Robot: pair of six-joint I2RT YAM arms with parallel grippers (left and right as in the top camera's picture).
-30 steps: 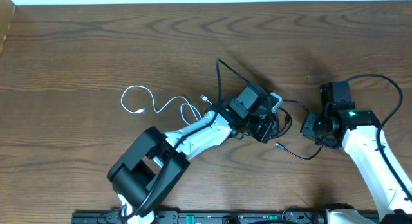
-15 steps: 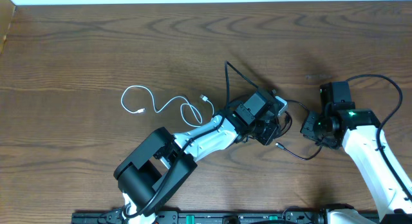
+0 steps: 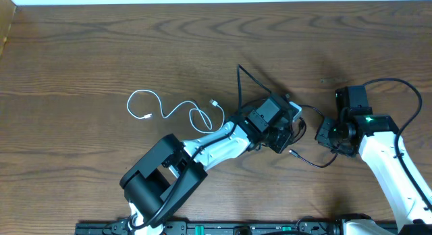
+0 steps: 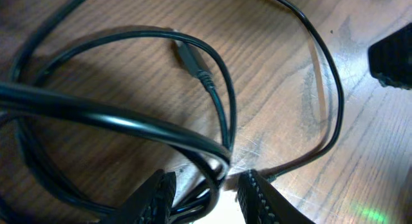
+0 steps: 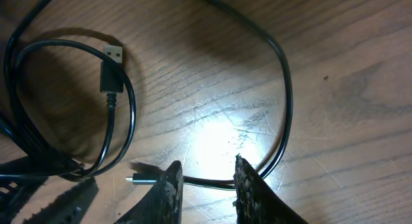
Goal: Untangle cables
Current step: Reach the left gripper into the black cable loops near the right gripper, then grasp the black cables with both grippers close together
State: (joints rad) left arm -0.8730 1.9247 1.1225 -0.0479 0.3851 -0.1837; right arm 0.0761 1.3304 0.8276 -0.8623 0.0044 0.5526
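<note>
**Cables already apart on the table; the black one is left to straighten.**

The thin white cable (image 3: 165,115) lies by itself on the brown wooden table (image 3: 81,53), well clear of the thin black cable (image 3: 312,163), so in my judgement your separating is done. The black cable is still looped and bunched between the two arms, with both plugs lying free. Your left gripper (image 4: 207,179) has several black strands between its narrowly parted jaws; you cannot tell whether they are pinched. Your right gripper (image 5: 206,169) hovers above one run of the black cable, with its jaws apart and not clamped. Drawing those loops out probably remains.
</note>
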